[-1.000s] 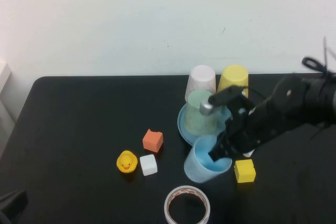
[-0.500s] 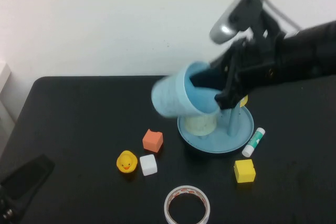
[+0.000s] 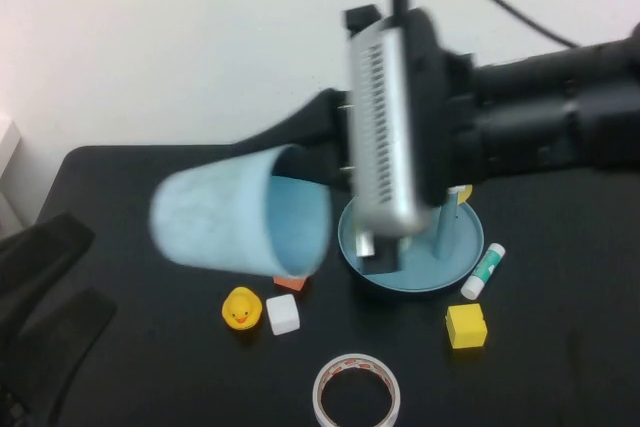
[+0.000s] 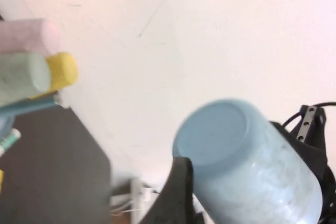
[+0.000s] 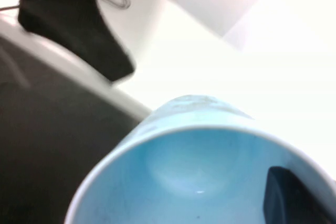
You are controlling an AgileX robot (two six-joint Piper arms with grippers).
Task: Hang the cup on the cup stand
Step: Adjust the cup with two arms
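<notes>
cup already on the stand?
No: the light blue cup is in the air on its side, gripped by the right end effector, left of the stand.

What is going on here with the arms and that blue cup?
The right gripper is shut on the rim of the light blue cup, holding it on its side in the air above the black table, to the left of the cup stand. The cup is not on a post yet. The left gripper is open at the table's left edge, holding nothing. A rubber duck and tape roll lie nearby.
</notes>
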